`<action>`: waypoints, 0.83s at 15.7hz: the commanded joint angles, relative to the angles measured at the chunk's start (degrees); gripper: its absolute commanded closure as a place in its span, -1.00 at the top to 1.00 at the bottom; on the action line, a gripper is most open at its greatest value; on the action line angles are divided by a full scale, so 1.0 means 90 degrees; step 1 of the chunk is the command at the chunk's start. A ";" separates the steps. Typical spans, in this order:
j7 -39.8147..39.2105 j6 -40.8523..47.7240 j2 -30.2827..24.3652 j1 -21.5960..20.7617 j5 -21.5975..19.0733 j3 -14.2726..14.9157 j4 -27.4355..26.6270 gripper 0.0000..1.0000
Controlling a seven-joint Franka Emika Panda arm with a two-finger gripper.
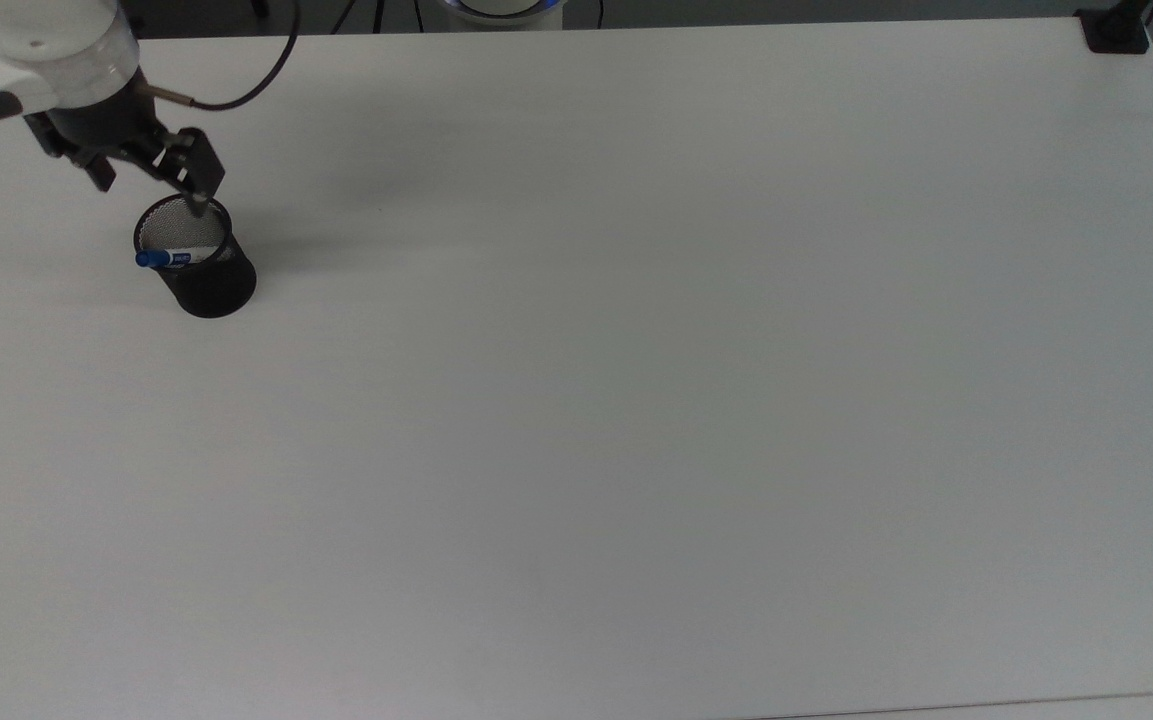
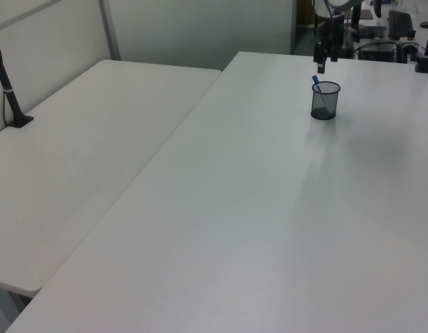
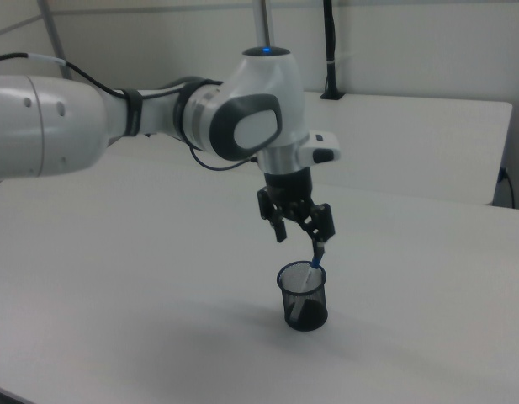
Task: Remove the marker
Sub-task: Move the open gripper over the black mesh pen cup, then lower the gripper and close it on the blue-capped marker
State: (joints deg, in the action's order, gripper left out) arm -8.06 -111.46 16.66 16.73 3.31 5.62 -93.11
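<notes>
Right view gives us the clearest look at the arm [image 3: 116, 114]: it reaches in from the right view's left, bends down at the wrist, and points its gripper [image 3: 299, 238] down over the black mesh cup [image 3: 303, 296]. We see the fingers [image 3: 320, 250] spread apart, holding nothing, one tip just above the cup's rim. The marker [image 3: 310, 275] leans inside the cup, its blue cap poking over the rim. In the top view we find the gripper [image 1: 150, 194] at the cup's [image 1: 206, 285] far edge, with the marker [image 1: 176, 258] lying across the opening. The cup stands upright on the white desk [image 1: 636, 380].
</notes>
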 commanded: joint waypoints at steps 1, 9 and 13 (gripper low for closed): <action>-0.0071 -0.0379 0.0277 0.0046 0.0052 0.0011 0.0131 0.64; -0.0129 -0.0857 0.0590 0.0026 0.0043 0.0001 0.0141 0.03; -0.0139 -0.0887 0.0600 0.0036 0.0033 0.0001 0.0141 -0.30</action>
State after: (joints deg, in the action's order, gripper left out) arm -8.21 -118.48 21.46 17.09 3.31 5.60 -92.87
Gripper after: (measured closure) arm 0.564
